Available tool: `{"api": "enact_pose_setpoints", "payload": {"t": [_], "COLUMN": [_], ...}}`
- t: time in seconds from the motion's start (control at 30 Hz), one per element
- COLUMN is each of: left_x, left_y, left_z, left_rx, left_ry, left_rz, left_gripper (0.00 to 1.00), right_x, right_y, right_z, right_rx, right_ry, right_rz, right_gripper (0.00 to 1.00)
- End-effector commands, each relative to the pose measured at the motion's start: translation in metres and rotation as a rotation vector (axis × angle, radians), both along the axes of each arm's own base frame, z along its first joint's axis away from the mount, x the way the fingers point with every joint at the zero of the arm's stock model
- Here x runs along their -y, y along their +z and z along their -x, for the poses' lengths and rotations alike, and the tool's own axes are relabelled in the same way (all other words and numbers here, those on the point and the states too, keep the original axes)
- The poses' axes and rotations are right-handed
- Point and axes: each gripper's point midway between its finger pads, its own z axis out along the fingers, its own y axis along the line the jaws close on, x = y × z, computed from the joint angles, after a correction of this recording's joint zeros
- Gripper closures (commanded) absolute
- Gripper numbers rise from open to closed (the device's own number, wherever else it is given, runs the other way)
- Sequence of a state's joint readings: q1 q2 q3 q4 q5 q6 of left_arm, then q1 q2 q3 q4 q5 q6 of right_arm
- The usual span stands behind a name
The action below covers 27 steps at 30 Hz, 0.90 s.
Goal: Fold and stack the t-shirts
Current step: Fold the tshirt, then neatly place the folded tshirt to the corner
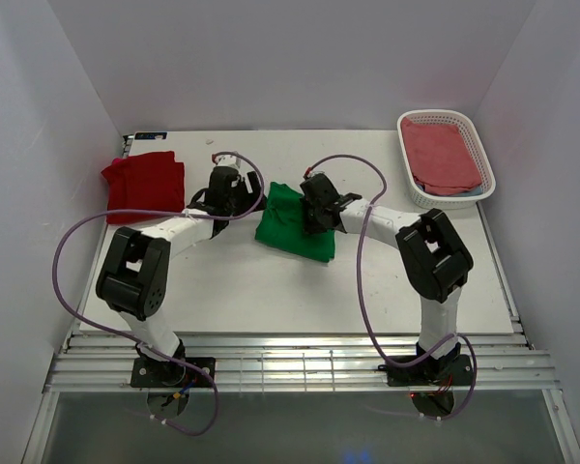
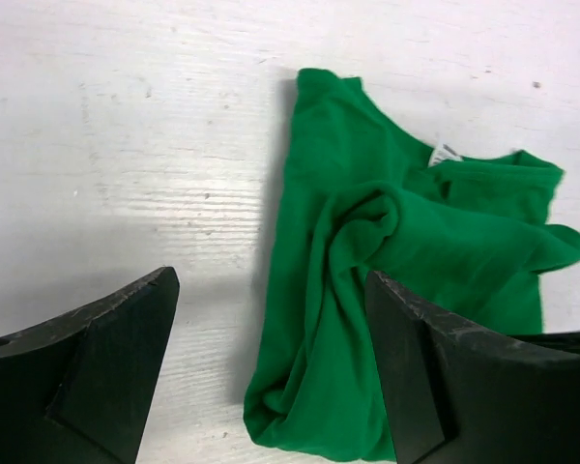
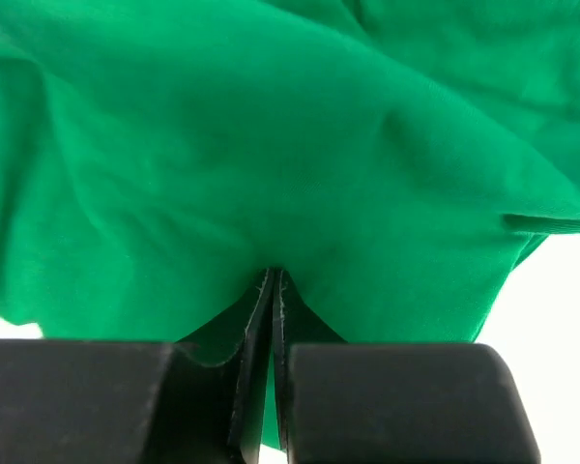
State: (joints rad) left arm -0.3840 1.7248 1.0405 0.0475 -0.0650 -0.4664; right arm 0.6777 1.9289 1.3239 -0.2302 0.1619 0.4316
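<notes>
The right gripper clamps a pinch of the green t-shirt mid-worktop, the left gripper hangs wide open beside it, the red t-shirt lies far left, and the white basket holds pink cloth, possibly over something paler.

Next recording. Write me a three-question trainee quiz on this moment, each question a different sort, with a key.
1. True or false: the right gripper is shut on the crumpled bright green cotton t-shirt.
2. Where does the deep red cotton t-shirt lie? A: under the green one. B: at the far left of the white table. C: in the right gripper.
3. Fill in: the left gripper is ____.
Key: 1 true; 2 B; 3 open.
</notes>
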Motion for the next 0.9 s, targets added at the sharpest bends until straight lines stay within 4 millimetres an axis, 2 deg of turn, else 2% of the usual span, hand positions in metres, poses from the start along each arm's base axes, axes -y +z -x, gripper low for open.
{"api": "enact_pose_setpoints", "payload": {"t": [0.0, 0.2, 0.23, 0.3, 0.33, 0.37, 0.5, 0.67, 0.87], "left_x": [0.023, 0.046, 0.048, 0.054, 0.054, 0.052, 0.048, 0.045, 0.060], "left_y": [0.032, 0.019, 0.007, -0.001, -0.008, -0.017, -0.039, -0.047, -0.065], "left_z": [-0.001, 0.006, 0.008, 0.012, 0.014, 0.015, 0.025, 0.030, 0.044], "left_rx": [0.073, 0.008, -0.032, -0.067, -0.093, -0.113, -0.160, -0.166, -0.235], "left_ry": [-0.143, -0.269, -0.278, -0.311, -0.310, -0.302, -0.297, -0.295, -0.349], "left_rz": [0.122, 0.214, 0.216, 0.234, 0.234, 0.224, 0.205, 0.198, 0.264], "left_gripper": [0.12, 0.11, 0.11, 0.11, 0.11, 0.04, 0.04, 0.03, 0.03], "right_x": [0.010, 0.020, 0.020, 0.022, 0.023, 0.023, 0.024, 0.024, 0.024], "right_y": [-0.015, -0.036, -0.037, -0.039, -0.039, -0.039, -0.033, -0.028, -0.028], "right_z": [0.008, 0.012, 0.012, 0.014, 0.015, 0.015, 0.015, 0.014, 0.014], "right_rx": [-0.056, -0.103, -0.107, -0.114, -0.115, -0.113, -0.102, -0.092, -0.098], "right_ry": [-0.028, -0.058, -0.057, -0.059, -0.059, -0.059, -0.063, -0.065, -0.061], "right_rz": [0.038, 0.097, 0.102, 0.112, 0.114, 0.113, 0.110, 0.107, 0.108], "right_gripper": [0.92, 0.92, 0.92, 0.92, 0.92, 0.92, 0.92, 0.92, 0.92]}}
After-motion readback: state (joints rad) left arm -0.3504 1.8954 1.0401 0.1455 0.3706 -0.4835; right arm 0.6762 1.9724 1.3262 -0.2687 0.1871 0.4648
